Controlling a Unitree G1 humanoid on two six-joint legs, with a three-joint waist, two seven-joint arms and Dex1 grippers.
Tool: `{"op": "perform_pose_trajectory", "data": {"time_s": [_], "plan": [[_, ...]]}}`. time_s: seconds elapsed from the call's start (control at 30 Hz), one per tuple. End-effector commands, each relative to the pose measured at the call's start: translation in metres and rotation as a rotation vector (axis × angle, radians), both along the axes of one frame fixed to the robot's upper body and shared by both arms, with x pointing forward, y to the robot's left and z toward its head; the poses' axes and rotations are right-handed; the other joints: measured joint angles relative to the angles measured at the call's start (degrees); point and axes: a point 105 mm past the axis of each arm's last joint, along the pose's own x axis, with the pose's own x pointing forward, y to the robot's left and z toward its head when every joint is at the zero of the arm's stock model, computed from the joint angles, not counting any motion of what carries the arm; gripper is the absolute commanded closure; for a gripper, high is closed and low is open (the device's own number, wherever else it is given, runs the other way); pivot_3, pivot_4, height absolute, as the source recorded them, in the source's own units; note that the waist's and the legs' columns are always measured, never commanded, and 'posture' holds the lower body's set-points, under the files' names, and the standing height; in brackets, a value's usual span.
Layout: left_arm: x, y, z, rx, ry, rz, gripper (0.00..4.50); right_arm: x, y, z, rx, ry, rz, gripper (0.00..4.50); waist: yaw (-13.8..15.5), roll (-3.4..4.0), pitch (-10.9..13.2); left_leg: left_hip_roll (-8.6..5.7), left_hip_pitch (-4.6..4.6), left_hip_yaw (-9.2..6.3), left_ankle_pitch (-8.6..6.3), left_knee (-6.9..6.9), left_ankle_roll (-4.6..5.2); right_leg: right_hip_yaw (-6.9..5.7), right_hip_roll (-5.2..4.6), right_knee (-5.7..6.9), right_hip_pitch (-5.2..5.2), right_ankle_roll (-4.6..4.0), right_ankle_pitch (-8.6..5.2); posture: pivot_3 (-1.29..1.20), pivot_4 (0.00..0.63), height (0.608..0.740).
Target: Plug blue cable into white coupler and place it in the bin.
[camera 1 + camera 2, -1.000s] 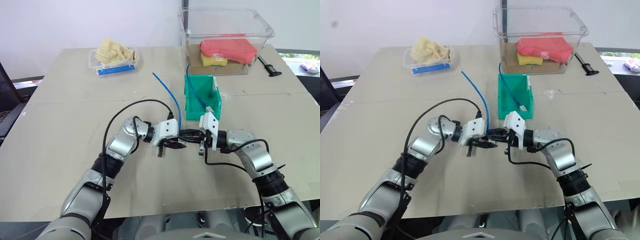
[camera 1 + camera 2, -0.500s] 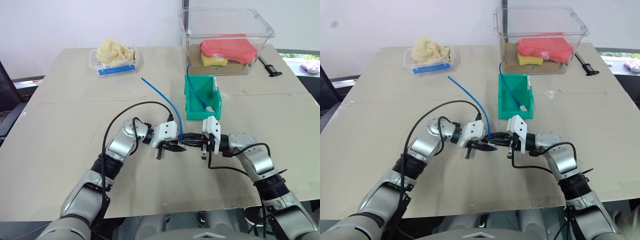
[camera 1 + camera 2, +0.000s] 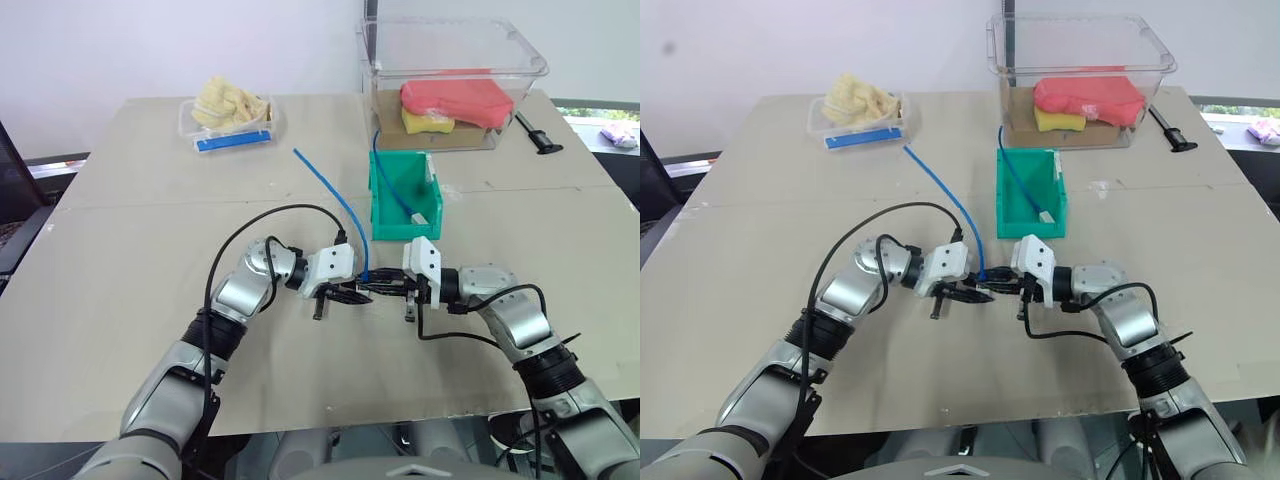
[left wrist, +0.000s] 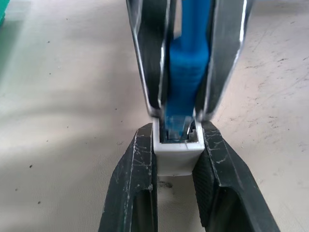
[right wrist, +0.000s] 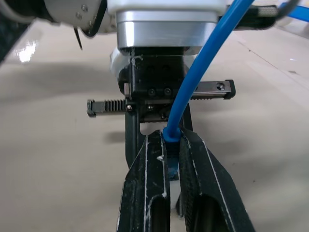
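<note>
Over the last second the right gripper, pinching the blue cable, dropped level with the left gripper clamping the white coupler; plug sat at the socket mouth, insertion looked underway.

place: lab or workshop | cues: bare worktable, clear storage tub, plain wall

left hand grips white coupler | blue cable plug in socket
</note>
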Motion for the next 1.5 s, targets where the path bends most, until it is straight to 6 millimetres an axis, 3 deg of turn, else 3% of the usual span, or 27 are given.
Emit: {"op": "perform_pose_trajectory", "data": {"time_s": [0.03,0.1,0.17,0.27,0.37,0.43,0.53,0.63,0.73,0.8,0.93,1.07,1.23,1.33,1.37,1.5], "plan": [[0.002,-0.002,0.009,-0.03,-0.041,-0.005,4.11,-0.011,-0.024,-0.073,-0.294,0.173,-0.034,4.5,0.0,-0.02,-0.06,0.01,0.14,0.01,0.0,-0.04,0.0,0.01,0.0,0.0,0.1,0.01,-0.01,0.0,0.15,0.74],[0.002,-0.003,0.008,-0.034,-0.043,-0.001,4.11,-0.009,-0.026,-0.074,-0.307,0.149,-0.051,4.5,-0.01,-0.01,-0.19,0.02,0.23,0.01,0.0,-0.06,0.0,0.01,0.0,0.0,0.17,0.02,-0.02,0.0,0.15,0.74],[0.001,-0.004,0.008,-0.039,-0.044,0.003,4.11,0.008,-0.026,-0.056,-0.215,0.104,-0.138,4.5,0.0,-0.01,-0.29,0.03,0.27,0.01,0.0,-0.06,0.0,0.01,0.0,0.0,0.19,0.05,-0.04,0.0,0.15,0.74],[0.002,-0.004,0.008,-0.046,-0.045,0.012,4.11,0.014,-0.029,-0.027,-0.097,0.074,-0.174,3.57,0.16,0.0,-0.27,0.03,0.25,-0.01,0.0,-0.06,0.0,0.01,0.0,0.0,0.19,0.05,-0.04,0.0,0.15,0.74],[0.004,-0.003,0.011,-0.069,-0.037,0.04,4.11,0.014,-0.037,0.011,0.022,-0.016,-0.221,2.27,0.28,0.0,-0.25,0.02,0.19,-0.01,0.0,-0.05,0.0,0.03,-0.01,-0.01,0.17,0.0,-0.01,0.0,0.15,0.74],[0.005,0.0,0.015,-0.085,-0.022,0.063,4.11,0.007,-0.044,0.036,0.081,-0.074,-0.244,1.11,0.27,0.02,-0.22,0.03,-0.04,-0.05,0.0,-0.05,0.0,0.03,-0.03,-0.01,-0.01,-0.01,0.0,0.0,0.15,0.74],[0.007,0.003,0.021,-0.115,0.006,0.108,4.11,-0.009,-0.052,0.06,0.128,-0.134,-0.285,0.04,0.07,0.08,-0.15,0.04,-0.24,-0.04,0.0,-0.06,0.0,0.04,-0.02,-0.02,-0.25,-0.01,0.0,0.0,0.15,0.74],[0.014,-0.001,0.038,-0.205,0.074,0.201,4.11,-0.025,-0.065,0.064,0.097,-0.162,-0.35,0.04,0.23,0.09,-0.13,0.08,-0.38,-0.13,0.0,-0.07,0.0,-0.04,-0.02,-0.05,-0.34,0.0,-0.01,0.0,0.15,0.74],[0.028,-0.014,0.073,-0.335,0.209,0.32,4.11,-0.033,-0.088,0.067,0.086,-0.206,-0.545,0.04,0.87,0.08,-0.06,0.03,-0.6,-0.34,0.0,0.06,0.01,-0.22,-0.09,-0.12,-0.34,0.05,-0.03,0.0,0.15,0.74],[0.042,-0.023,0.092,-0.334,0.287,0.412,4.11,-0.039,-0.102,0.068,0.093,-0.226,-0.679,0.04,1.53,-0.01,0.04,-0.02,-0.97,-0.58,0.0,0.49,0.01,-0.6,-0.05,-0.09,-0.35,0.12,-0.07,0.0,0.15,0.74],[0.061,-0.044,0.127,-0.358,0.336,0.486,4.11,-0.051,-0.117,0.07,0.106,-0.238,-0.847,0.04,1.44,0.01,0.05,-0.21,-0.82,-0.63,0.0,0.51,0.01,-0.53,-0.08,-0.07,-0.25,0.34,-0.19,0.0,0.15,0.74],[0.094,-0.07,0.144,-0.35,0.316,0.632,4.11,-0.059,-0.127,0.069,0.103,-0.244,-0.954,0.04,1.66,0.0,0.07,-0.21,-0.79,-0.61,0.01,0.47,-0.01,-0.46,-0.06,-0.06,-0.27,0.37,-0.22,0.0,0.15,0.74],[0.112,-0.079,0.146,-0.32,0.369,0.718,1.72,-0.059,-0.131,0.068,0.093,-0.255,-0.983,0.0,0.49,0.0,0.08,-0.23,-0.79,-0.42,0.01,0.44,-0.01,-0.34,-0.06,-0.11,-0.31,0.4,-0.23,0.0,0.15,0.74],[0.111,-0.079,0.153,-0.305,0.402,0.713,0.31,-0.06,-0.133,0.067,0.087,-0.256,-0.99,0.0,0.21,0.01,0.13,-0.23,-0.8,-0.35,0.01,0.36,-0.01,-0.35,-0.06,-0.12,-0.35,0.4,-0.24,0.0,0.15,0.74],[0.11,-0.077,0.153,-0.297,0.411,0.709,0.07,-0.061,-0.134,0.066,0.085,-0.255,-0.992,0.0,0.21,0.01,0.16,-0.23,-0.81,-0.31,0.01,0.36,-0.01,-0.36,-0.06,-0.12,-0.35,0.4,-0.24,0.0,0.15,0.74],[0.096,-0.061,0.16,-0.299,0.442,0.644,0.07,-0.06,-0.132,0.064,0.085,-0.245,-0.978,0.0,-0.02,0.03,0.2,-0.22,-0.82,-0.28,0.01,0.36,-0.01,-0.34,-0.09,-0.12,-0.35,0.4,-0.24,0.0,0.15,0.74]]}}
